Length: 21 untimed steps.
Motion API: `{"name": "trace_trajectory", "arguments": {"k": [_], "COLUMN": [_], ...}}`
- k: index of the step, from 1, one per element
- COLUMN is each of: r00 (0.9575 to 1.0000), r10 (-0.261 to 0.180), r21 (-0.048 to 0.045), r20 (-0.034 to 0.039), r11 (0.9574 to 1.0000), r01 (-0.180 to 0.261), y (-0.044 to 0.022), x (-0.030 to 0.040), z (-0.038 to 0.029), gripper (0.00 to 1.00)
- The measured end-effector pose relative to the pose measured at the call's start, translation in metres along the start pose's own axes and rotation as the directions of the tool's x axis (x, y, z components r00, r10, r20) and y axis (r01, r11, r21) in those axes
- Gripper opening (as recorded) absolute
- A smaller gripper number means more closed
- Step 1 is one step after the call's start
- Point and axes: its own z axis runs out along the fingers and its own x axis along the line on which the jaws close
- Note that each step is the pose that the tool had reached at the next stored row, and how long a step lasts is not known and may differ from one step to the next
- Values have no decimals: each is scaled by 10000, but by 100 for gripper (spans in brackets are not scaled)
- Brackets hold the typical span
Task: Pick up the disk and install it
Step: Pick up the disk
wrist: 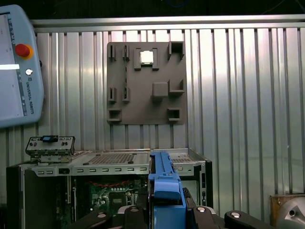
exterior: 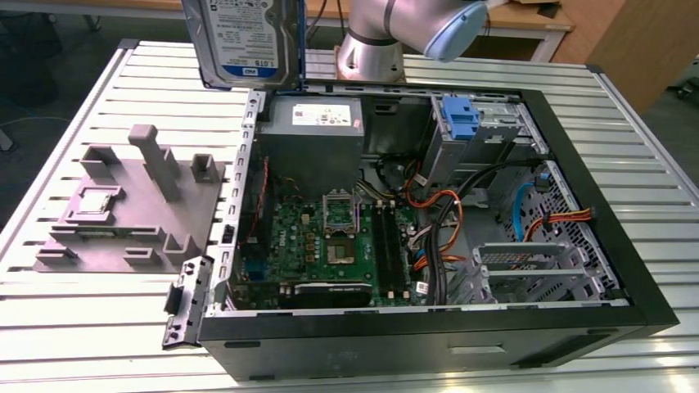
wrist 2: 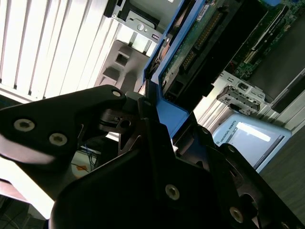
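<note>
The disk (exterior: 245,37) is being clamped by the hand (wrist 2: 151,110), long axis upright, above the computer case (exterior: 382,352) corner.

The disk (exterior: 242,41) was recorded at about 11 o'clock in the exterior view, held aloft and upright, with its white-and-blue label turned toward the camera. Blue carrier rails were noted along its edges. Its green circuit-board face was seen in the second wrist view.
</note>
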Motion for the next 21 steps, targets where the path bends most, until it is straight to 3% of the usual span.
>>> {"name": "trace_trajectory", "arguments": {"k": [8,14,18,21], "r00": [10000,10000,10000,10000], "r10": [2,1,1,1], "r21": [0,0,-1,-1], "r20": [0,0,-1,-1], "r11": [10000,10000,10000,10000], "r01": [-2,-1,-1,-1], "y": [-27,-249,-353,-488], "x": [139,144,140,138], "z": [-3,-5,-6,-4], "gripper": [36,36,36,36]}}
